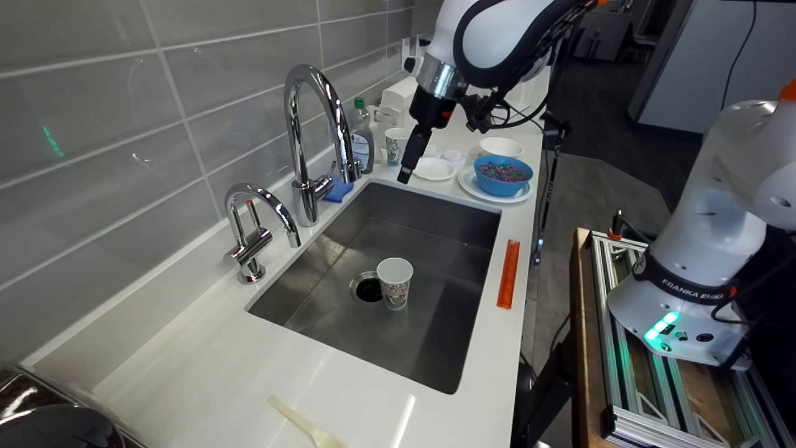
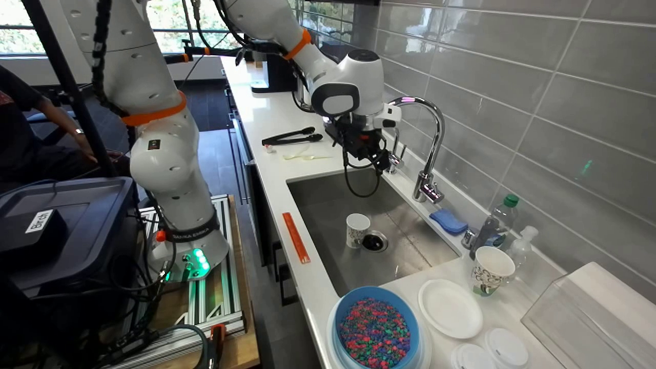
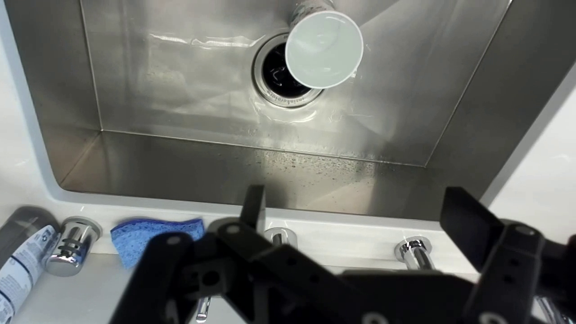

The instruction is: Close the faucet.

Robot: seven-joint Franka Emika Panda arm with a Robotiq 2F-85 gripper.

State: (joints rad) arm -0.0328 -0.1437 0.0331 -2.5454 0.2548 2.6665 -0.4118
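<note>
1. Jaws. In the wrist view they stand spread wide, with nothing held between them. I see no contact with the faucet (image 1: 297, 140).
2. Faucet. Location: upright behind the sink (image 1: 435, 218), between the small tap (image 1: 250, 246) and the sponge (image 1: 337, 190). Mirror-polished chrome tube, high arched neck. I judge it rigid, firmly mounted and slippery. Do not clamp the neck.
3. Lever (image 1: 332, 171). Thin rod at the faucet's side; my recommended contact point. I expect a short, light stroke: pinch it, or nudge it with one side of the jaws. Excess force may skid off the chrome. No stream shows at the outlet; I cannot tell the lever's setting.
4. Sponge. Blue, porous, soft; lies near the faucet base. Should yield if brushed.
5. Small tap. Slim chrome hook; avoid contact.
6. Sink. Satin steel basin. Contains an upright paper cup (image 1: 395, 289) beside the drain (image 1: 367, 289); likely light, easily tipped.
7. Surface (image 1: 205, 361). Smooth, glossy white, running back toward grey glazed tiles (image 1: 242, 121).
</note>
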